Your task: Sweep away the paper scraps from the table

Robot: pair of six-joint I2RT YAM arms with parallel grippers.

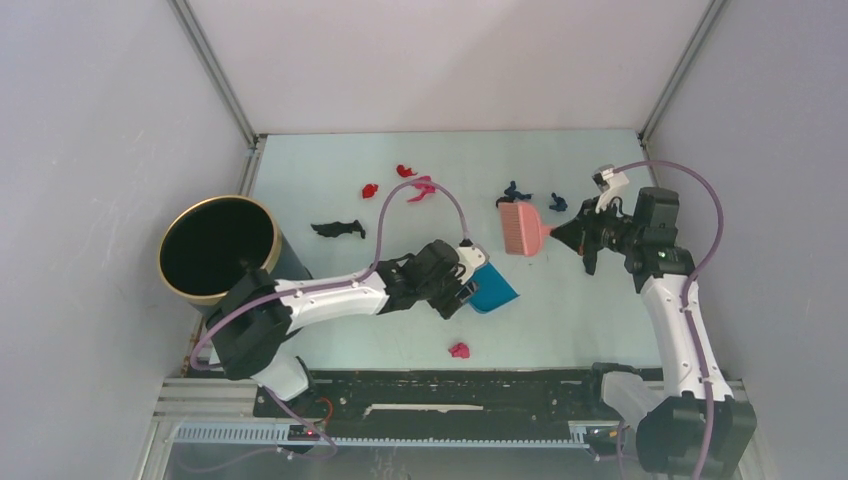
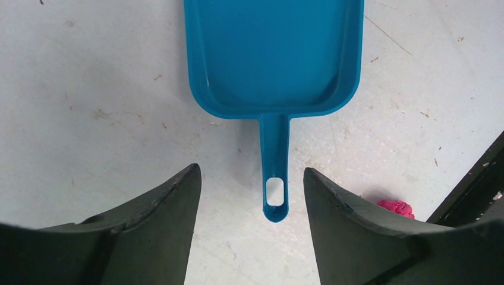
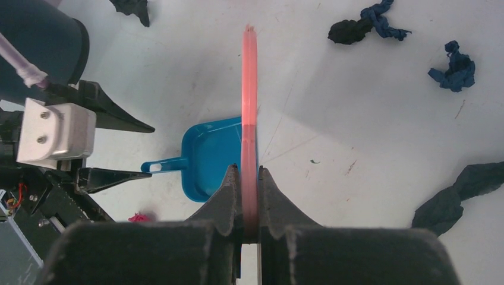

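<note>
The left gripper is seen spread either side of the handle of the blue dustpan, untouching; the pan's mouth is cut off. The pink brush is clamped in the right gripper. Paper scraps are strewn over the far half of the table, one by its front edge.

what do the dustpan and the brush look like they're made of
The blue dustpan looks like moulded plastic: smooth, glossy, one piece with its handle. The pink brush seems plastic too, its edge glowing slightly translucent; bristle material unclear.
</note>
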